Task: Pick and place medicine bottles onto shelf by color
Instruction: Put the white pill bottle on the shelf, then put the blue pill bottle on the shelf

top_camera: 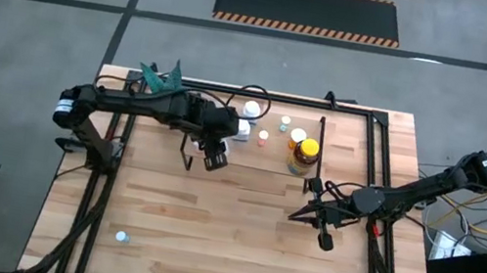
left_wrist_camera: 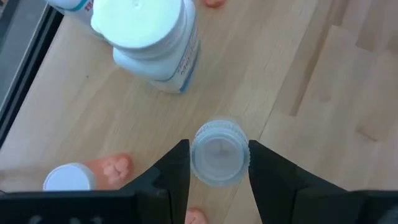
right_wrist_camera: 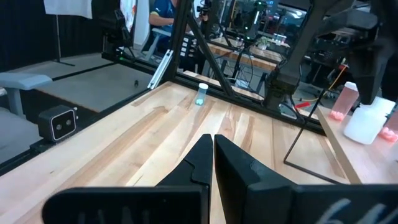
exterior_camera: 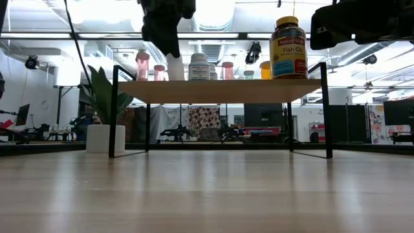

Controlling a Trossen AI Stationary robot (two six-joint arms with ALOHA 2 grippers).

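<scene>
High view: the left gripper point(top_camera: 213, 158) hangs over the shelf point(top_camera: 267, 175) at its left end; the right gripper point(top_camera: 321, 231) waits off the shelf's right front corner.

Low view: a white-capped bottle point(exterior_camera: 174, 66) stands on the shelf under the left gripper.

Left wrist view: the open fingers point(left_wrist_camera: 174, 174) are around this bottle's cap.

Right wrist view: the fingers point(right_wrist_camera: 200, 160) are pressed together, empty.

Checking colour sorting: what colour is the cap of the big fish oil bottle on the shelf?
Yellow cap on the fish oil bottle; clearest in the low view.
</scene>
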